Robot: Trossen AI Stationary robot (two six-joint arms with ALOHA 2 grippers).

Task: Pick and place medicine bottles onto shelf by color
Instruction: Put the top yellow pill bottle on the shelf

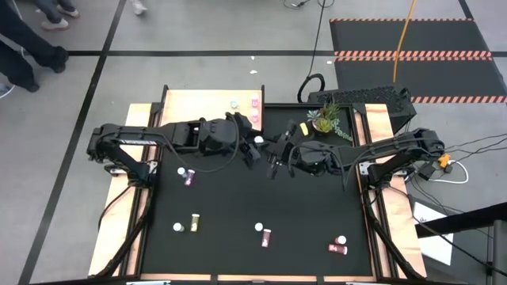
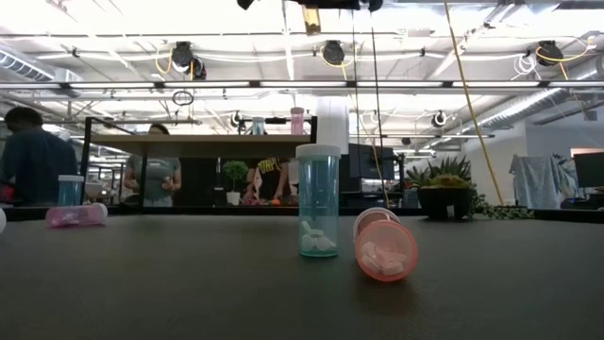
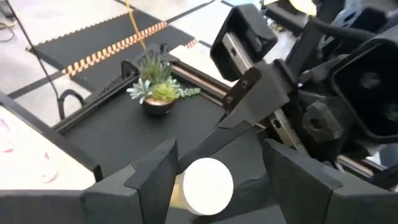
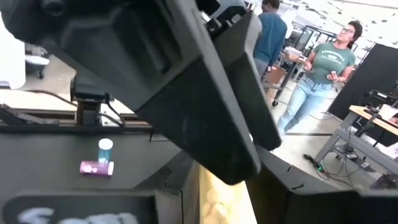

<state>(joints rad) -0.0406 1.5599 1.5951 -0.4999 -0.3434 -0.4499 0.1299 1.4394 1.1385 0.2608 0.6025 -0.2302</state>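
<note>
High view gives you both arms meeting just above frame centre: left gripper (image 1: 255,150) and right gripper (image 1: 274,154) sit tip to tip over the black mat (image 1: 238,198), w/ a yellow bit of the right arm showing just right of them near the potted plant (image 1: 326,120). Left wrist view shows you a white-capped, yellowish bottle (image 3: 200,186) between the left fingers (image 3: 152,177), but that gripper is open around it; the other arm's finger (image 3: 249,109) reaches in right above the cap. Right wrist view is mostly blocked by the left arm's body, w/ something pale yellow (image 4: 217,202) between the right arm's own fingers; you can't tell whether they're pressing on it or spread. Shelf (image 1: 210,107) lies upper centre-left of the high view, w/ a teal bottle (image 1: 234,104) and two pink bottles (image 1: 255,103) along its right part. Still on the mat you've got: a magenta bottle (image 1: 188,179) and a small upright bottle w/ white cap (image 1: 181,171) at centre-left, a yellow pair (image 1: 194,222) lower left, a teal upright (image 1: 258,228) beside a red one on its side (image 1: 266,237) at lower centre, and a red pair (image 1: 338,248) lower right. Low view puts the teal upright (image 2: 318,200) and the tipped red bottle (image 2: 384,246) at frame centre, nearly touching. People (image 2: 33,161) stand in the background at left.
</note>
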